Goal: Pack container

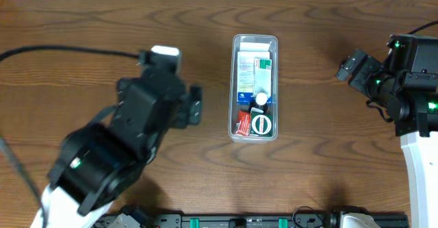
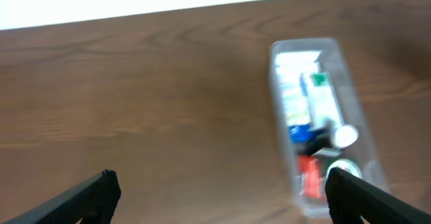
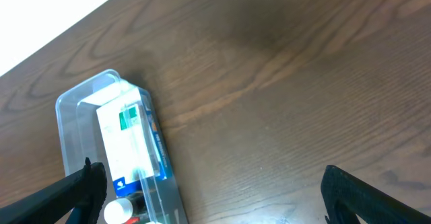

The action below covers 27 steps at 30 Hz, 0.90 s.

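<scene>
The container point(image 1: 233, 84) is a long clear plastic tub standing in the middle of the table. It holds white, green and blue boxes, a white-capped bottle, a red item and a round green-and-white item. It also shows in the left wrist view point(image 2: 355, 120) and the right wrist view point(image 3: 67, 126). My left gripper point(image 1: 194, 105) is open and empty, left of the tub; in its wrist view point(image 2: 219, 190) bare table lies between the fingers. My right gripper point(image 1: 349, 67) is open and empty, well to the right of the tub, and shows in its wrist view point(image 3: 212, 187).
A black cable point(image 1: 61, 50) runs across the left of the wooden table. A black rail with green clips point(image 1: 239, 221) lies along the front edge. Bare wood surrounds the tub on all sides.
</scene>
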### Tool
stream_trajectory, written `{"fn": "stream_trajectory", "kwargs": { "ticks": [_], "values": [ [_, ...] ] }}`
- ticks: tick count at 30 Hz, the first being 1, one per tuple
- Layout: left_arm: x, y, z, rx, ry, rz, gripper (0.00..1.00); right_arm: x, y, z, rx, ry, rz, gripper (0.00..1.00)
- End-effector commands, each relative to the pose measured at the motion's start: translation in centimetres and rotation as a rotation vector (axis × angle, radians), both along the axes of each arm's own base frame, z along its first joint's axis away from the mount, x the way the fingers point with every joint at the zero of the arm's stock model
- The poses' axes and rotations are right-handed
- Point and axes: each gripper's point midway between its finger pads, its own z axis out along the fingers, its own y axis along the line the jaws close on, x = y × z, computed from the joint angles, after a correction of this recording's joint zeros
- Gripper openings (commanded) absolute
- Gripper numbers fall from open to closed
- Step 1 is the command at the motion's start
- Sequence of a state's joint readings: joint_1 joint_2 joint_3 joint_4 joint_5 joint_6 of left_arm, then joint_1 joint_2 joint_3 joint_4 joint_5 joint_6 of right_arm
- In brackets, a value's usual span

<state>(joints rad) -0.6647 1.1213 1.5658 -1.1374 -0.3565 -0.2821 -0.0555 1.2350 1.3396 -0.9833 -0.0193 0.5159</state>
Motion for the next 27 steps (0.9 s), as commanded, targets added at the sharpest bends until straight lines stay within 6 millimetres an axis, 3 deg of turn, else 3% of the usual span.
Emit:
{"fn": "stream_trajectory", "kwargs": {
  "ticks": [1, 4, 10, 19, 27],
  "values": [
    [-2.0, 2.7, 0.7, 0.060, -0.019, 0.018, 0.98, 0.0, -0.1, 0.1, 0.007, -0.001, -0.011, 0.99],
    [-3.7, 4.1, 0.9, 0.060, -0.017, 0.017, 0.98, 0.0, -0.1, 0.1, 0.007, -0.001, -0.011, 0.99],
    [-4.8, 4.8, 1.6, 0.073, -0.052, -0.017, 0.98, 0.0, -0.1, 0.1, 0.007, -0.001, -0.011, 0.99],
    [-4.5, 4.9, 1.5, 0.170, -0.061, -0.077, 0.98, 0.0, -0.1, 0.1, 0.007, -0.001, -0.011, 0.99],
    [-3.0, 6.7, 0.4, 0.053, -0.059, 0.040, 0.98, 0.0, -0.1, 0.1, 0.007, -0.001, -0.011, 0.99]
  ]
}}
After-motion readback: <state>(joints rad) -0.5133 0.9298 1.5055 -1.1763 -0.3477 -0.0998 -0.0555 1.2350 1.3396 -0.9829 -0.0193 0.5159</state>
